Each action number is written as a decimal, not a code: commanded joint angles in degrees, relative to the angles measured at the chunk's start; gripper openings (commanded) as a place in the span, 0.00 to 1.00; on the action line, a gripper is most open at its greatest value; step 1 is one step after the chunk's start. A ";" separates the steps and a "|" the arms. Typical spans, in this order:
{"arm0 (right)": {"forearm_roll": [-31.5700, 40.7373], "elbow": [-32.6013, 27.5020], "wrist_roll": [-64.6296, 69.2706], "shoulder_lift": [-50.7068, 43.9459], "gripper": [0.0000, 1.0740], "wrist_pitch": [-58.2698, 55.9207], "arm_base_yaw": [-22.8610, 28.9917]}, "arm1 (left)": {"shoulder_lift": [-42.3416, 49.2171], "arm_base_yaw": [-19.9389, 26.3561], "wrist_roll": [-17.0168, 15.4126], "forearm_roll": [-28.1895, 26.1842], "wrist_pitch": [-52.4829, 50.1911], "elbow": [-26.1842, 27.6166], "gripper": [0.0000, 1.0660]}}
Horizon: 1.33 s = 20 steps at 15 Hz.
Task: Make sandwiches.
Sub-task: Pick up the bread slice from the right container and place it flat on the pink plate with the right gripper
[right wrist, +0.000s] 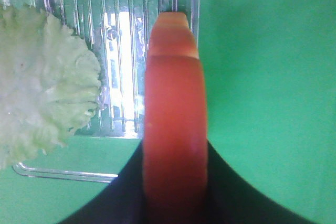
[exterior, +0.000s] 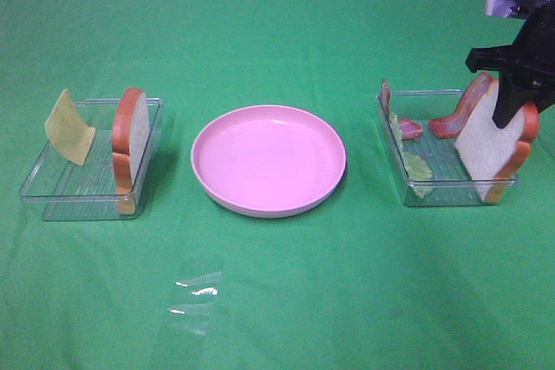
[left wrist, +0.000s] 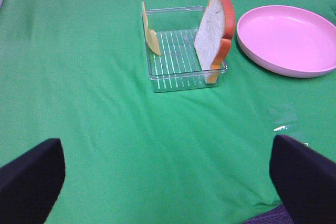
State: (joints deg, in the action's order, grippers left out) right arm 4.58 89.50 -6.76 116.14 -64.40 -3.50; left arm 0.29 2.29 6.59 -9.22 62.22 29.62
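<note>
- Overhead, the right gripper (exterior: 512,106) pointed down from the far right onto the upright right bread slice (exterior: 487,143) in the right tray (exterior: 416,192).
- At the left wrist, the left gripper (left wrist: 165,153) hung wide open and empty, clear of the left bread slice (left wrist: 210,30).
- At the right wrist, dark fingers (right wrist: 231,192) pinched the right bread slice's crust, with the lettuce (right wrist: 42,77) beside it.

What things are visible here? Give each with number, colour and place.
cloth: one, green, under everything
plate: one, pink, centre
left tray: one, clear, plate's left
right tray: one, clear, plate's right
left bread slice: one, white, orange crust, left tray
right bread slice: one, same, right tray
cheese slice: one, yellow, left tray
lettuce: one, pale green, right tray
bacon strips: at least two, reddish-pink, right tray
plastic scrap: one, clear, before plate
left gripper: black, open, over cloth
right gripper: black, shut on right bread slice
</note>
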 commanded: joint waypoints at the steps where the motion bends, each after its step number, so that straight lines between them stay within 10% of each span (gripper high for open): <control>1: 0.17 0.11 1.32 -1.49 0.00 -2.01 -0.11 | 0.80 -0.23 0.06 -0.52 -0.57 0.00 0.92; 7: 4.41 0.11 2.75 -10.14 0.00 -1.66 -0.11 | 0.80 -0.23 0.06 -0.52 -0.57 0.00 0.92; 13: 27.04 0.06 -4.70 -17.99 0.00 -1.78 0.29 | 0.80 -0.23 0.06 -0.52 -0.57 0.00 0.92; 20: 41.14 -4.76 -8.25 -11.40 0.00 8.54 17.30 | 0.80 -0.23 0.06 -0.52 -0.57 0.00 0.92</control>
State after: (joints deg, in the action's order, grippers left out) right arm 43.43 85.26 -14.21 103.48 -57.24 12.72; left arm 0.29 2.29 6.59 -9.22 62.22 29.62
